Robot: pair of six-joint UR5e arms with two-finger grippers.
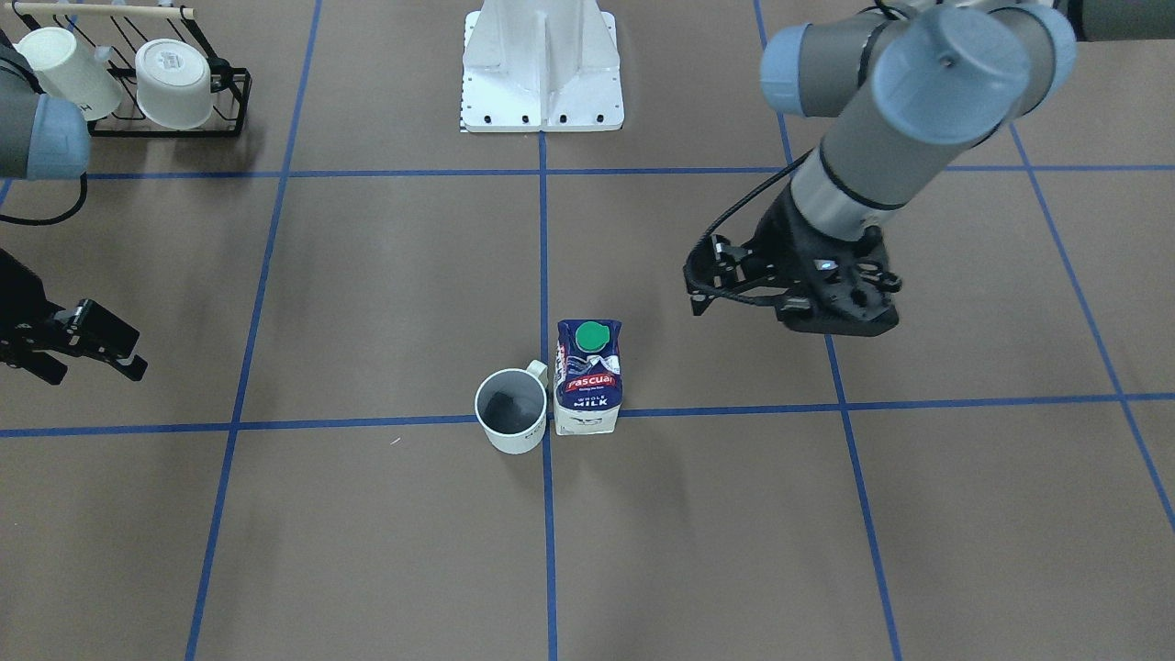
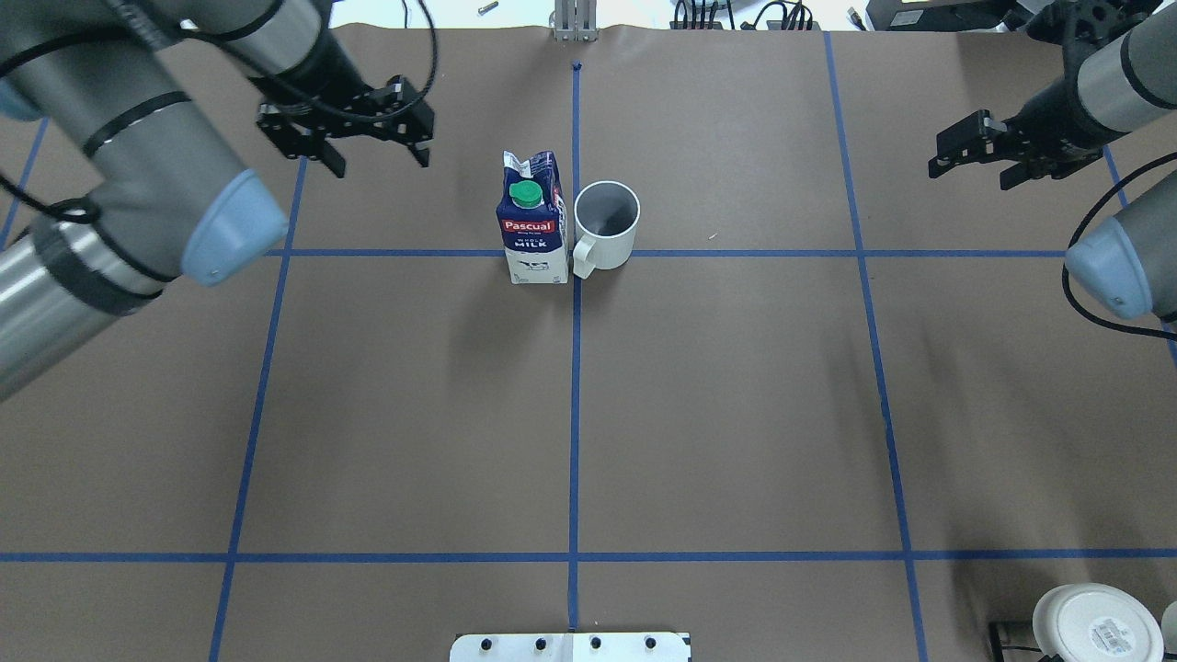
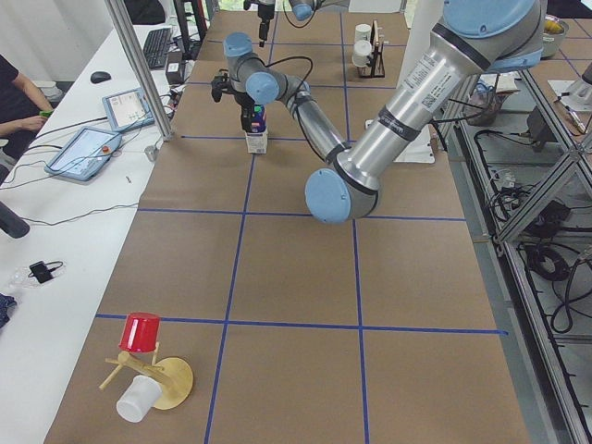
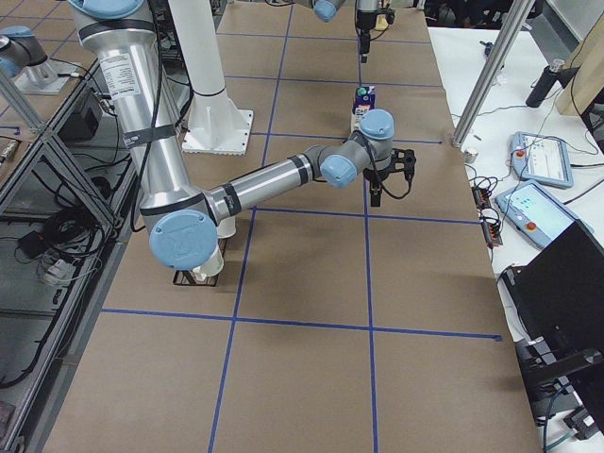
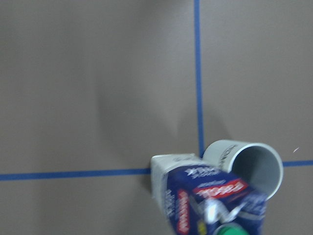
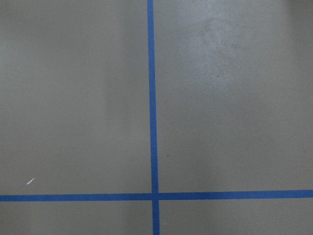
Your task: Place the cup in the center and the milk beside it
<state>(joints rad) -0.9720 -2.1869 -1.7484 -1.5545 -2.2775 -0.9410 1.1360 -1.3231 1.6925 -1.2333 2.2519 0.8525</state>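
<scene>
Milk carton point(image 2: 534, 225): bore a red band reading "Pascual" just below its green cap point(image 2: 525, 193); white "WHOLE MILK" stood on navy under that band; finer print lower down was too small to read. White mug point(image 1: 70, 72), well apart from the carton: showed one black letter, seemingly "H". Upturned mug point(image 2: 1091, 623), well apart from the carton: carried a barcode label; digits were illegible.

Brown table point(image 2: 414, 414) gridded in blue tape point(image 2: 575, 414).
From the left end, your white desk point(image 3: 37, 194) with tablets point(image 3: 85, 151) sits at nine o'clock, metal racks point(image 3: 523, 199) at three.
</scene>
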